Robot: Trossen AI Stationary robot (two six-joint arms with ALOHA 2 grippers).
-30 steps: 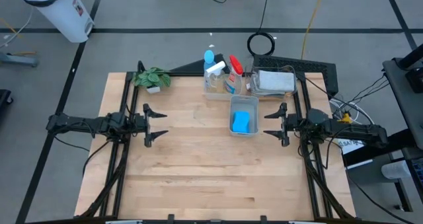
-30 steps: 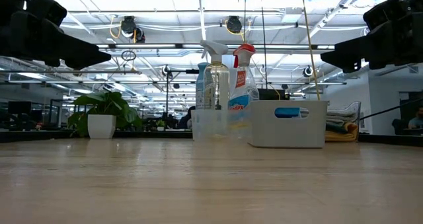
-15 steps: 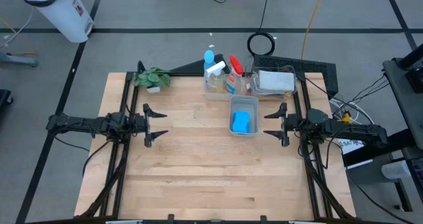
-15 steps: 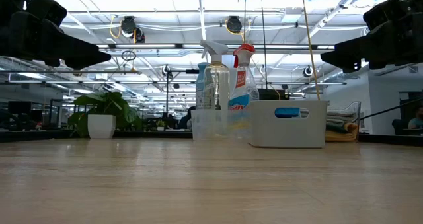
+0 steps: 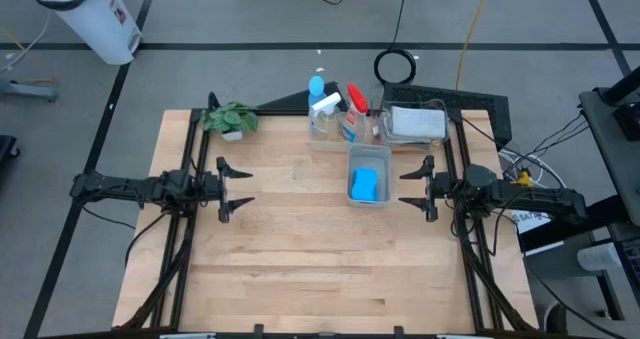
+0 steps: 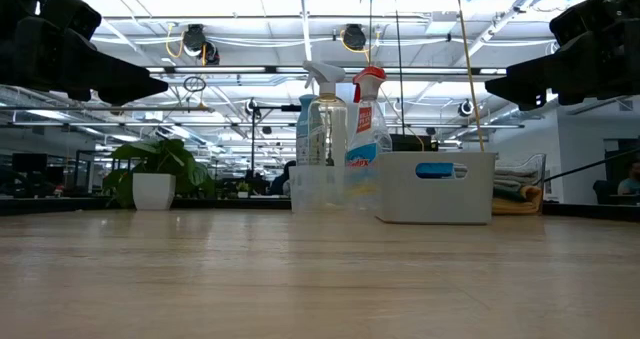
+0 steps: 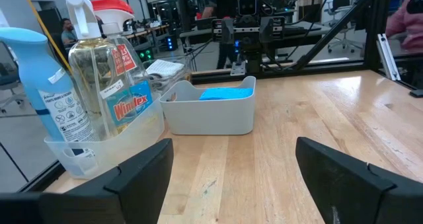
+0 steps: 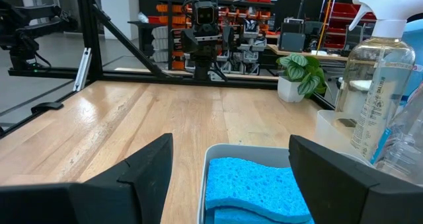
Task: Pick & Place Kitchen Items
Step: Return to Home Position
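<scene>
Blue sponges (image 5: 365, 185) lie in a small pale bin (image 5: 369, 154) at the table's middle right; they also show in the right wrist view (image 8: 254, 187) and the left wrist view (image 7: 225, 92). Spray bottles with blue, white and red tops (image 5: 333, 103) stand in a clear bin (image 7: 99, 151) at the far edge. Folded cloths (image 5: 415, 123) lie in a bin at the far right. My left gripper (image 5: 233, 190) is open and empty over the table's left side. My right gripper (image 5: 418, 187) is open and empty, just right of the sponge bin.
A small green potted plant (image 5: 231, 119) stands at the far left corner. The near half of the wooden table (image 5: 320, 269) is bare wood. Black frame rails (image 5: 180, 249) run along both sides. A person's sleeve (image 7: 404, 12) shows beyond the table in the left wrist view.
</scene>
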